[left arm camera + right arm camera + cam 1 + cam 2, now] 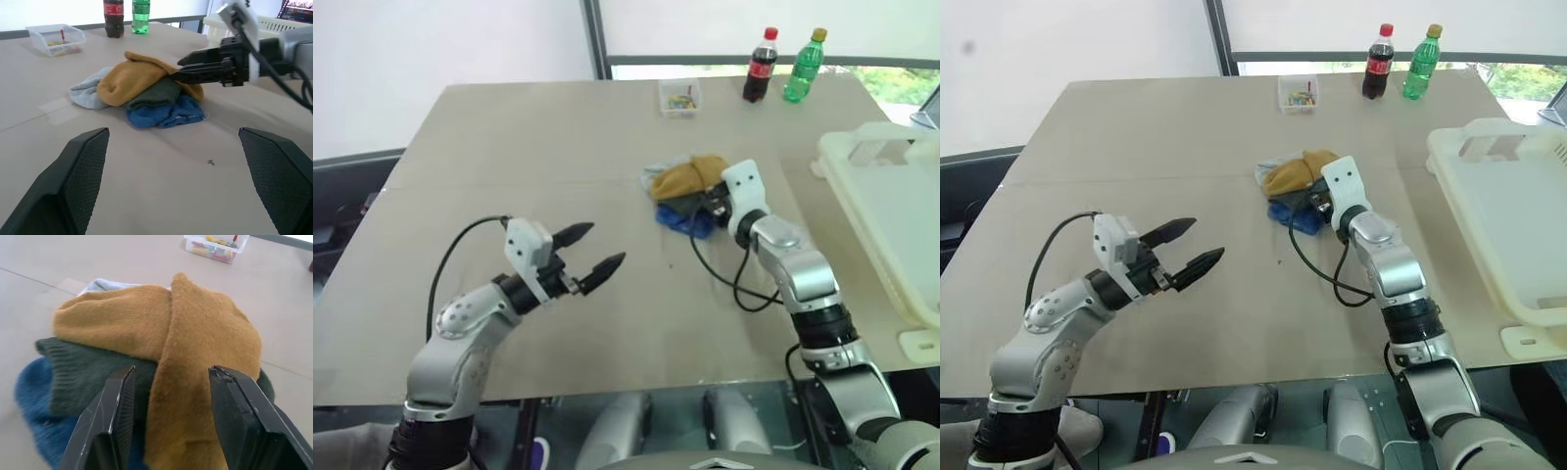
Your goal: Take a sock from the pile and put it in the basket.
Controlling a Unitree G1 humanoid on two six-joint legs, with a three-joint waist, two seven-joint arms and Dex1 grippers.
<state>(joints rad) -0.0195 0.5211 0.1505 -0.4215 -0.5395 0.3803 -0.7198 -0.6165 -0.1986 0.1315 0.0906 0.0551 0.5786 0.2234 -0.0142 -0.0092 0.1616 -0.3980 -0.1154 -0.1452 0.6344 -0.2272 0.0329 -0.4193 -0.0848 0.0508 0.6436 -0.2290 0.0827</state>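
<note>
Currently right pincer [168, 418] at sock pile [685, 191], fingers part-spread, straddling fold of mustard-yellow sock [195, 357]; whether they clamp it, cannot tell. Pile mid-worktop [529, 137]: mustard on top, dark green sock [83, 367] beneath, blue sock [166, 112] lowest, pale grey-blue one [88, 90] at far side. Left pincer [592, 250] spread wide, empty, above worktop, well apart from pile. Cream basket [891, 206] at worktop's right edge.
</note>
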